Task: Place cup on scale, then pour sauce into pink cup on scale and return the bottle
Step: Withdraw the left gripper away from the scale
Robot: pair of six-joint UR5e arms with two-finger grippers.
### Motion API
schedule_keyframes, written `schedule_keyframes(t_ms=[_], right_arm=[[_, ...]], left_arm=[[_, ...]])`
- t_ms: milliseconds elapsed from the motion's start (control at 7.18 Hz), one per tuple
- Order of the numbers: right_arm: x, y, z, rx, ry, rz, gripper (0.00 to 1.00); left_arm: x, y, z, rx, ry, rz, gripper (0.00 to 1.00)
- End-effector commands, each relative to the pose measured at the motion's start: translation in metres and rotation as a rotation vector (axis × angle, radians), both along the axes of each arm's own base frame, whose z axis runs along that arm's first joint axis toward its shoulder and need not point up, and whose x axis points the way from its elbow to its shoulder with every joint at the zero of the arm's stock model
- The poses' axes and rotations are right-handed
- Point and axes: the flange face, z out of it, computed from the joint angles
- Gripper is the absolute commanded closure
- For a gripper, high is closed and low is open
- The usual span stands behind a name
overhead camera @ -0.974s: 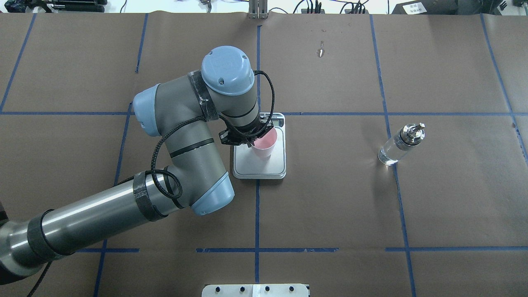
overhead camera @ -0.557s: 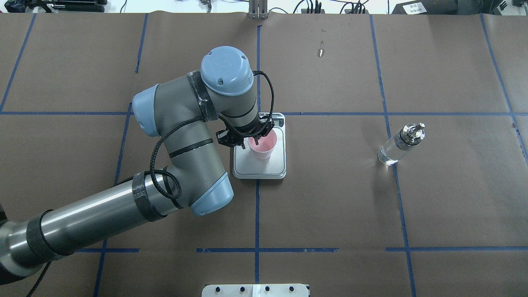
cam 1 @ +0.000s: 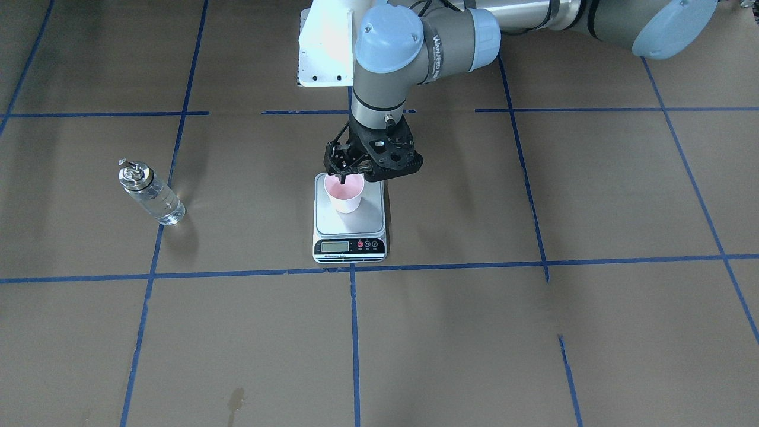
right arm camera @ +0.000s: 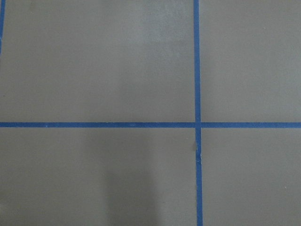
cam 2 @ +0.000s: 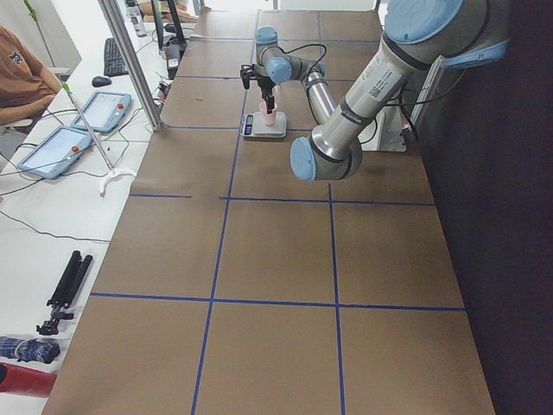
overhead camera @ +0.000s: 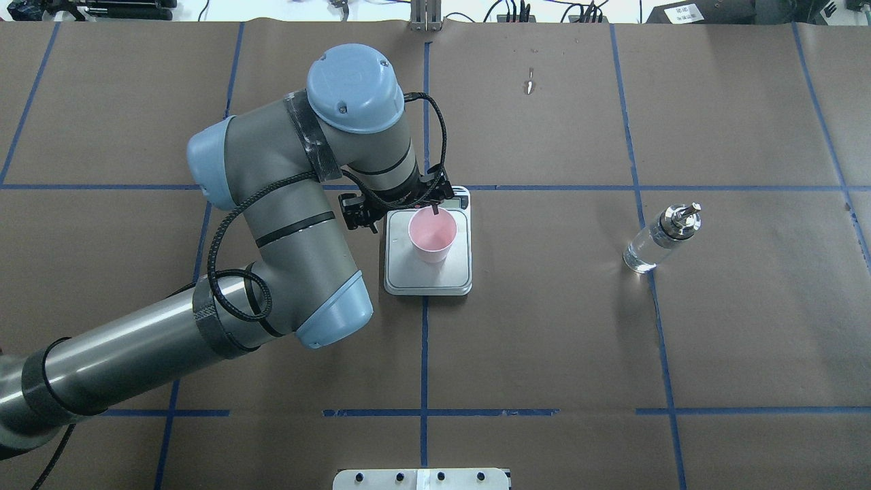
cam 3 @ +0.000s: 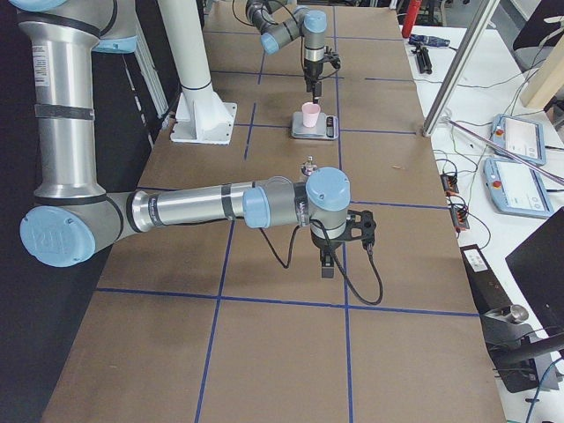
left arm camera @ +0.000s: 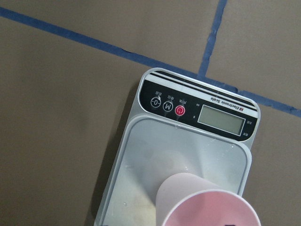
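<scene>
The pale pink cup (overhead camera: 432,235) stands upright on the silver-grey scale (overhead camera: 457,272) near the table's middle. It also shows in the front view (cam 1: 344,193) and at the bottom of the left wrist view (left arm camera: 207,202), with the scale's platform (left arm camera: 141,179) under it. My left gripper (overhead camera: 423,204) is open and hangs just above the cup's far-left rim, one finger at the rim and not gripping it. The clear glass bottle (overhead camera: 659,239) with its metal spout stands alone to the right, with clear liquid inside. My right gripper (cam 3: 326,263) shows only in the right side view; I cannot tell its state.
The table is brown paper with blue tape lines. A white mounting plate (overhead camera: 422,478) sits at the near edge. Cables and gear line the far edge (overhead camera: 517,10). Operators' tablets (cam 3: 520,137) lie beyond the table. The right wrist view shows only bare paper and tape.
The cup still stands upright on the scale. The left gripper has let go and the arm has drawn up.
</scene>
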Motion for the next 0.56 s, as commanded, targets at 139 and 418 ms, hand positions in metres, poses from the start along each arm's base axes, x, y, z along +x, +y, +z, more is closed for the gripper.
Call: schedule_keyframes(t_ms=[139,418], right_arm=[[-0.032,0.028,-0.086,-0.02,-0.023,0.038,0.0],[-0.05,0.084,-0.131,0.058,-0.016,-0.01,0.0]], left_arm=[[-0.105,0.036,0.023,0.077,0.008,0.004,0.0],[-0.155,0.039,0.024,0.163,-0.04,0.052,0.0]])
